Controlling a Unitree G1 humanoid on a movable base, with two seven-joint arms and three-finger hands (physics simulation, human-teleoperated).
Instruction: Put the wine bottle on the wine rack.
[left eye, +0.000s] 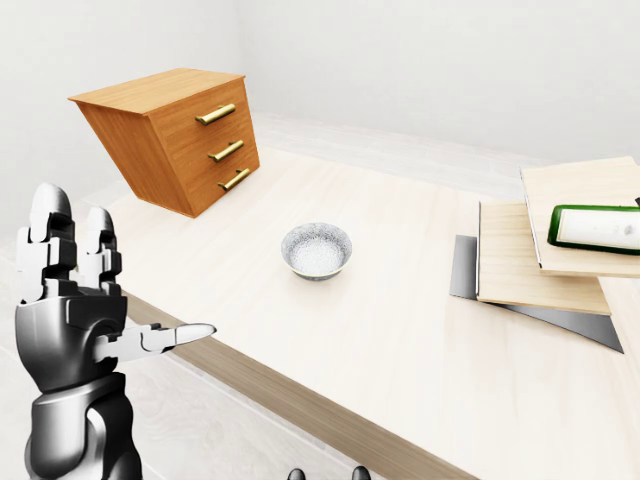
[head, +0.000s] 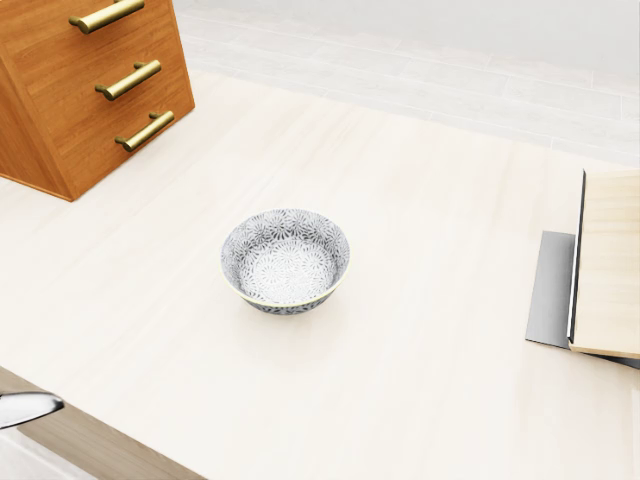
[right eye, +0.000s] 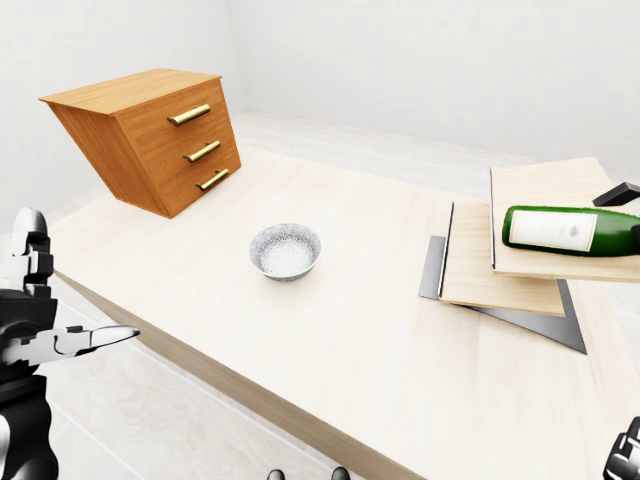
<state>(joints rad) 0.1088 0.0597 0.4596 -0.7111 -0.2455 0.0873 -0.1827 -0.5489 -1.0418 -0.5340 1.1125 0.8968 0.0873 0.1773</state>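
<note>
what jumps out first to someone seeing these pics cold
The patterned bowl stands alone mid-table in the head view, with a wooden drawer chest at upper left. In the right-eye view a green wine bottle lies on its side on stepped wooden boards at right. The left hand is raised, fingers open, at the left-eye view's lower left.
</note>
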